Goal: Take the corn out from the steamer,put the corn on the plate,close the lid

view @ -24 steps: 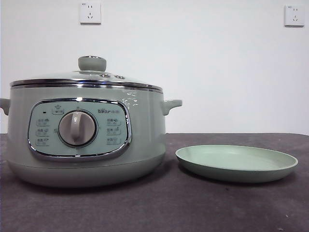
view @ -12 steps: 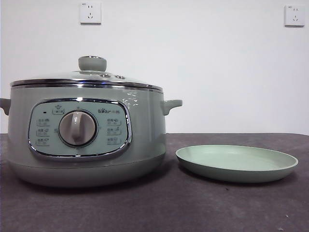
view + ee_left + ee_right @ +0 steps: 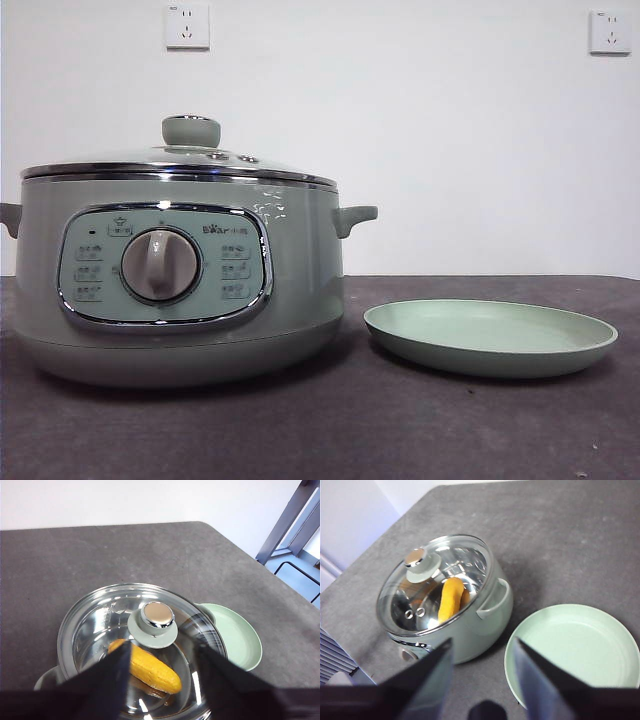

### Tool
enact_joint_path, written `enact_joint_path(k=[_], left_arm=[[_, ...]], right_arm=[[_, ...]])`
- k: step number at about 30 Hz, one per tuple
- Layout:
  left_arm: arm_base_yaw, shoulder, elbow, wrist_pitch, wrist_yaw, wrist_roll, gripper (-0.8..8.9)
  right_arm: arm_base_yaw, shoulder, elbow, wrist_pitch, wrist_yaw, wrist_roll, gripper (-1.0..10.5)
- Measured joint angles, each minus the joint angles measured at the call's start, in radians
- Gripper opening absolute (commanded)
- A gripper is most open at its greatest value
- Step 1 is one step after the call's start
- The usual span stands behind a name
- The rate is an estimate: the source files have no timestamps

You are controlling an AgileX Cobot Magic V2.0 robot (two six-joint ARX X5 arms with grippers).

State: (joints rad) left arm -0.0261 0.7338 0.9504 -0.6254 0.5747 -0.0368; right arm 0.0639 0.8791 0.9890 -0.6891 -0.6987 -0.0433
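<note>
The pale green steamer [image 3: 180, 290] stands at the left of the table with its glass lid [image 3: 180, 160] closed on it. The corn [image 3: 150, 667] lies inside and shows through the glass in both wrist views; it also shows in the right wrist view [image 3: 451, 599]. The empty plate [image 3: 490, 337] lies to the right of the steamer. My left gripper [image 3: 162, 667] is open, high above the lid's knob [image 3: 156, 617]. My right gripper [image 3: 482, 667] is open, high above the gap between steamer [image 3: 470, 625] and plate [image 3: 575, 650]. Neither gripper shows in the front view.
The dark grey table [image 3: 400, 430] has a rounded far corner in the left wrist view [image 3: 220, 535]. A white wall with two sockets [image 3: 187, 27] stands behind. A metal frame [image 3: 295, 520] stands beyond the table's edge.
</note>
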Motion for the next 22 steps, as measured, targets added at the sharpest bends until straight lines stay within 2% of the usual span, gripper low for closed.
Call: enact_joint_path(k=[6, 15, 22], left_arm=[[-0.059, 0.119, 0.039, 0.021, -0.015, 0.001, 3.8], [-0.24, 0.357, 0.188, 0.022, -0.24, 0.02, 3.8], [-0.363, 0.531, 0.209, 0.031, -0.411, 0.053, 3.79]], right_arm=[[0.024, 0.044, 0.0, 0.001, 0.0, 0.007, 4.2], [0.049, 0.053, 0.0, 0.008, 0.002, 0.021, 4.1], [0.049, 0.055, 0.0, 0.008, 0.002, 0.021, 4.1]])
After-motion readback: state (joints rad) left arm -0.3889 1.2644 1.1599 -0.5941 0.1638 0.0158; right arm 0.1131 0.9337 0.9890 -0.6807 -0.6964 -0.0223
